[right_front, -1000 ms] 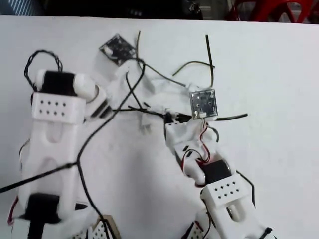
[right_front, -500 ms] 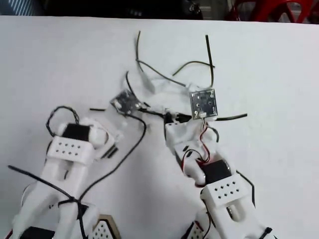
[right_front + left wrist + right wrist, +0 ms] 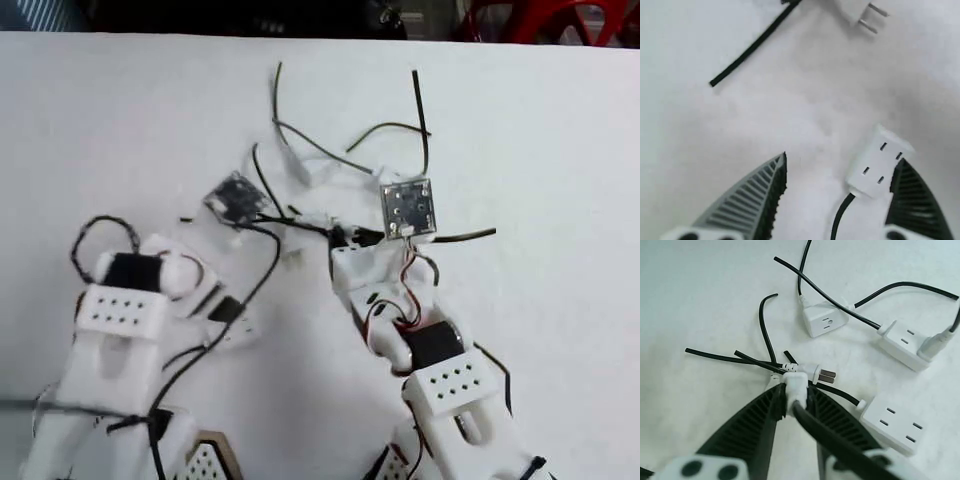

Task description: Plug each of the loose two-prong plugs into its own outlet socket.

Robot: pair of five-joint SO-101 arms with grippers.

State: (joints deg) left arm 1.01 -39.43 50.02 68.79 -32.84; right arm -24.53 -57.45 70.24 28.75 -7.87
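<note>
A white surface [image 3: 560, 150] is strewn with black cords [image 3: 830, 295]; beyond it a dark room [image 3: 200, 15] with a red frame [image 3: 560, 18] is seen. A plug [image 3: 796, 384] is clamped in the right claw [image 3: 794, 401]. Left of that plug, a socket [image 3: 879, 167] is bracketed by the released left claw [image 3: 840, 164].

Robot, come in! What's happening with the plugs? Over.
Left gripper open, socket between jaws. Right gripper shut on plug. Loose black cords around it.
</note>
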